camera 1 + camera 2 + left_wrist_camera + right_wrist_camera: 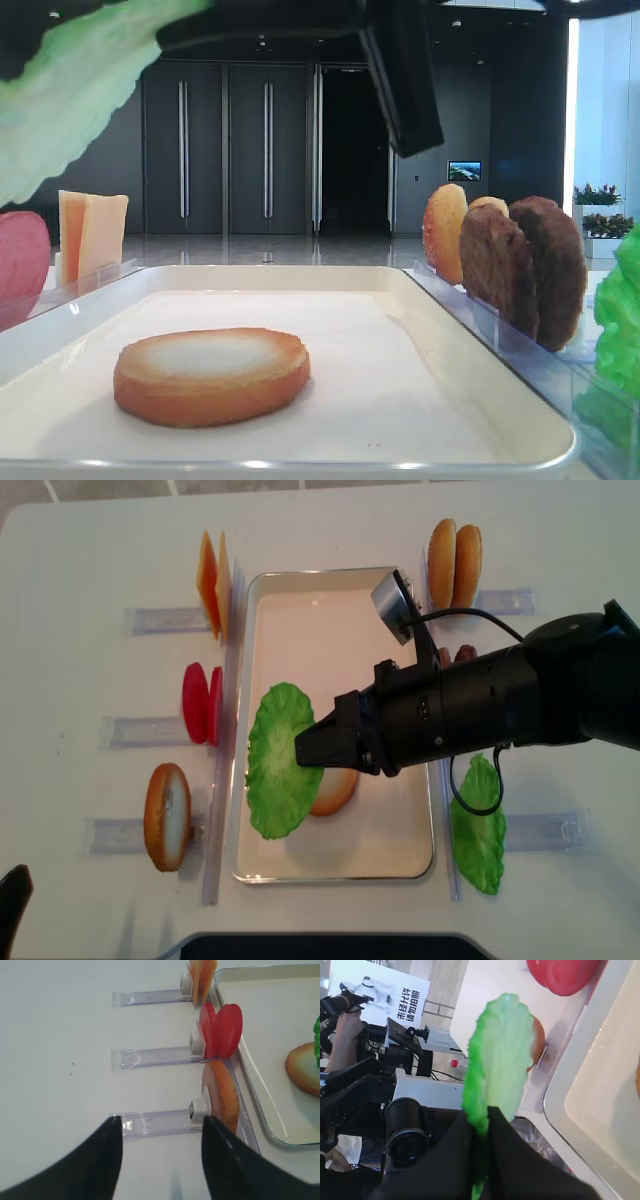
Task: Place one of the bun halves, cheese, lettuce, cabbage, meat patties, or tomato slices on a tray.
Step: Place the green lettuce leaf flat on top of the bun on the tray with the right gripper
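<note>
While one bun half (335,790) already lies on the white tray (340,855), the right gripper (312,748), pinched tight on a lettuce leaf (277,760), hovers above it, release pending.

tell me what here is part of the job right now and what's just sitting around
In play: lettuce held in the right fingers; tray; bun half on it.
Idle: cheese, tomato slices, spare buns, second lettuce.

bun half (335,792) mostly hidden under right gripper (305,748) and its lettuce leaf (278,759); meat patties (455,656) behind the arm barely show.
</note>
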Robot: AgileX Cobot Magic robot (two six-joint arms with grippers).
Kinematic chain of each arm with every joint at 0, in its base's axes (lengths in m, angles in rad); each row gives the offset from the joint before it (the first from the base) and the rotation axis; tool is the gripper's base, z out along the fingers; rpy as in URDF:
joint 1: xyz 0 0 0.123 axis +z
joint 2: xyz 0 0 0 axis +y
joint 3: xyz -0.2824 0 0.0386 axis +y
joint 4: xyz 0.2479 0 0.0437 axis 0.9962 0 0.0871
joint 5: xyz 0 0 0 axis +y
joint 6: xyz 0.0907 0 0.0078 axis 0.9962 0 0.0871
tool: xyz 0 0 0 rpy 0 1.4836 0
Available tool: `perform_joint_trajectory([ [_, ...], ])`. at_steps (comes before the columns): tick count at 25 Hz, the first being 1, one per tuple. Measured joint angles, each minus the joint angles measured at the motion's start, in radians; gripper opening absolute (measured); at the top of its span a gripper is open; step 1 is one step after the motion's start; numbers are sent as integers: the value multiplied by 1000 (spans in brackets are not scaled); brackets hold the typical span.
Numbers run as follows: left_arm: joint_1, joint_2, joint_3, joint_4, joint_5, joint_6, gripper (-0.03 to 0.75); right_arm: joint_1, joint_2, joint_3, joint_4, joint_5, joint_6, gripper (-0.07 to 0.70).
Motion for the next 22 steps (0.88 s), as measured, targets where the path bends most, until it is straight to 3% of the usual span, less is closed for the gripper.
perform_joint_trajectory([
  [10,0,0,0,0,0,0,391,-22,100,0,15,-40,-92,52],
  [22,0,0,0,1,0,0,391,-46,141,0,17,-87,-122,52],
])
